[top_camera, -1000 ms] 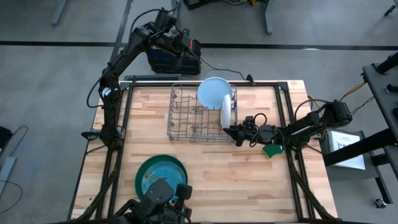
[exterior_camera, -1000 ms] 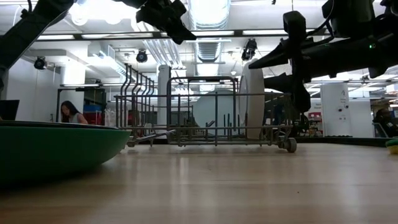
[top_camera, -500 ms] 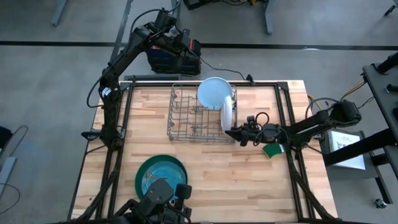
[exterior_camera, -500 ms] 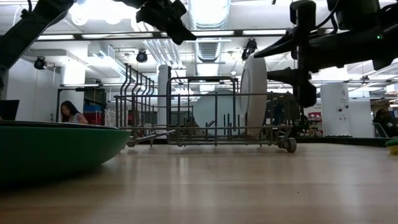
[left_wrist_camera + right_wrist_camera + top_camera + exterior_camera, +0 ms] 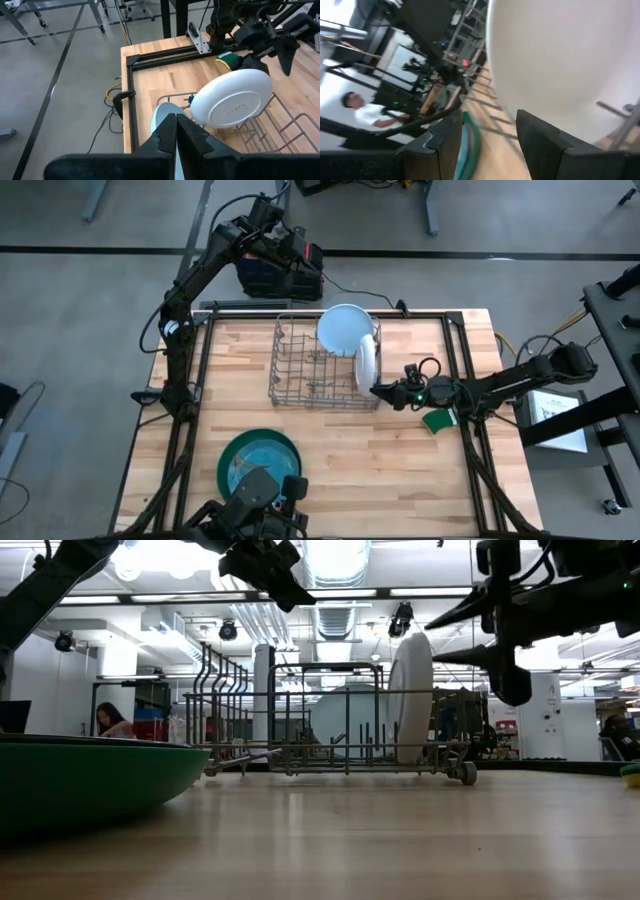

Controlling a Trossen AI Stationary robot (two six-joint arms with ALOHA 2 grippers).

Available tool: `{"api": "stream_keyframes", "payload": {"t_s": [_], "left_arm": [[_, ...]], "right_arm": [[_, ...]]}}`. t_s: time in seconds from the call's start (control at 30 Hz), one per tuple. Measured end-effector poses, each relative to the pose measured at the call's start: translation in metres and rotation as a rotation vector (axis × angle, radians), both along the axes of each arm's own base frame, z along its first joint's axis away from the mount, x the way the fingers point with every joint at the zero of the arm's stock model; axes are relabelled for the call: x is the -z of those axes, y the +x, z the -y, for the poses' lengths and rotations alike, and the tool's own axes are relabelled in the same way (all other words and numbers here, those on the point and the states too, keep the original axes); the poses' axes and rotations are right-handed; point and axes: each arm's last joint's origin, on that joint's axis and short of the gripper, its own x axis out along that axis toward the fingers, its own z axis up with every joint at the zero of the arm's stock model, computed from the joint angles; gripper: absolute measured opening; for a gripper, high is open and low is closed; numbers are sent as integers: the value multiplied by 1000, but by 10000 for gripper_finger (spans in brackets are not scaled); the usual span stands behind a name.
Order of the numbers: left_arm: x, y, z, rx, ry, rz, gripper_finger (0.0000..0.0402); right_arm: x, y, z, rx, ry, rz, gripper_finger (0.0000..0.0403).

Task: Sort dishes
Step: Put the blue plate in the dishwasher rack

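Wooden worktop (image 5: 330,435) | white plate (image 5: 367,363) upright, propped by rack (image 5: 310,370) tines | right end effector (image 5: 385,391) spread, beside it | left end effector (image 5: 176,131) pressed together

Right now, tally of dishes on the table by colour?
Pale blue plate: 1, standing in the wire rack
White plate: 1, standing in the same rack
Teal plate: 1, lying on the dark green one
Dark green plate: 1, flat on the table
Total: 4 plates
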Motion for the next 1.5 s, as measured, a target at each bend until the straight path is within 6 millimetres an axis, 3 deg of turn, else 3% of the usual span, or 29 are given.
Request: {"api": "stream_keyframes", "payload": {"t_s": [0.33, 0.5, 0.7, 0.9, 1.07, 1.2, 1.33, 1.5], "left_arm": [[1, 0, 1, 1, -9, -8, 0], [5, 2, 15, 105, -163, -18, 0], [14, 21, 71, 306, -313, -145, 0], [18, 40, 135, 463, -182, -321, 0], [10, 40, 150, 510, -249, -283, 0], [0, 40, 173, 505, -282, -297, 0], [-6, 51, 206, 511, -273, -303, 0], [-14, 71, 266, 500, -172, -261, 0]], "right_arm": [[-7, -11, -6, -151, 139, -2, 176], [-11, -18, -13, -217, 109, -6, 174], [-23, -29, -21, -310, 22, 51, 165], [-24, -35, -34, -407, -68, 44, 153], [-17, -36, -49, -470, -107, 2, 148], [-11, -37, -59, -491, -123, -33, 148], [-7, -37, -64, -503, -135, -54, 148], [-5, -38, -65, -511, -208, -89, 146]]}}
